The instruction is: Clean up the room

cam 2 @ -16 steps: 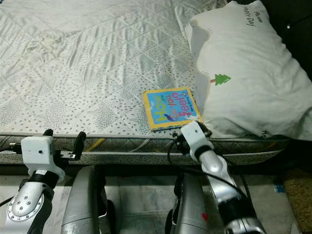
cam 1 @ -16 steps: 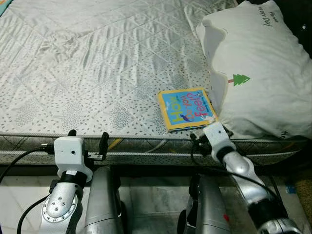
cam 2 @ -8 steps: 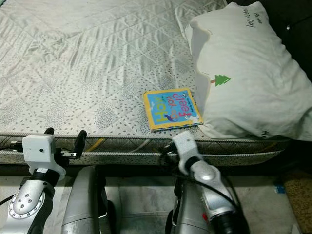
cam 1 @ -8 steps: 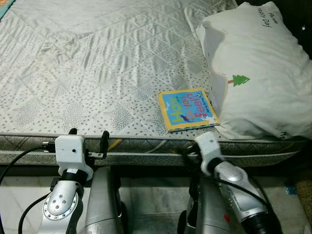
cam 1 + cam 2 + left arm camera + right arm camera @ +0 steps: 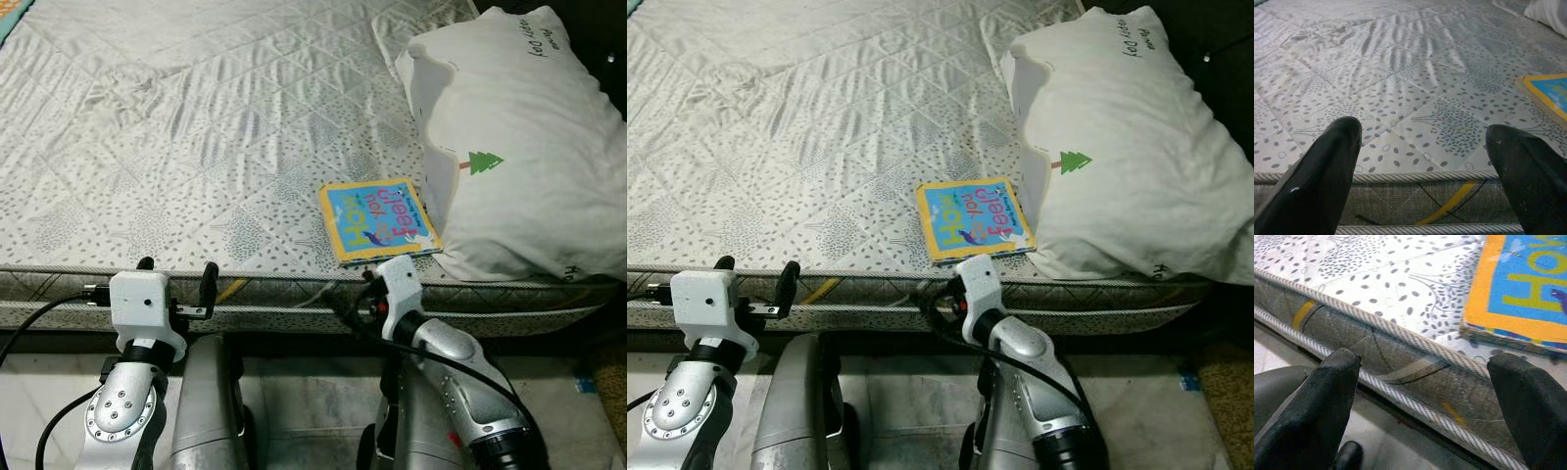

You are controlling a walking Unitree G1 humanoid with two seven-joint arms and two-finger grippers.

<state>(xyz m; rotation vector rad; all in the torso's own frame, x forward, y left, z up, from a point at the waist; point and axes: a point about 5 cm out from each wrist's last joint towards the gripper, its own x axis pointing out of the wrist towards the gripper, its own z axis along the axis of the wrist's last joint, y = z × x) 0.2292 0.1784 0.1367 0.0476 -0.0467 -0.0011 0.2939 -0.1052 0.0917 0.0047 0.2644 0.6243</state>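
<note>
A square children's book (image 5: 377, 220), blue with a yellow border, lies flat on the quilted mattress (image 5: 196, 147) near its front edge, right beside the pillow. My right gripper (image 5: 1424, 360) is open and empty, held low against the mattress side just in front of the book (image 5: 1528, 289), below its near edge. Its white wrist (image 5: 397, 284) sits under the book's front edge. My left gripper (image 5: 176, 279) hovers open and empty at the mattress edge, well left of the book (image 5: 1547, 93).
A large white pillow (image 5: 519, 147) with a small green tree print fills the bed's right side, touching the book. The mattress side with piped seams (image 5: 1400, 367) runs across in front of me. Pale floor tiles (image 5: 313, 392) and my legs lie below.
My right wrist has moved from the book's right corner and swung left, now lying below the book's front edge. The book and the left arm have stayed put.
</note>
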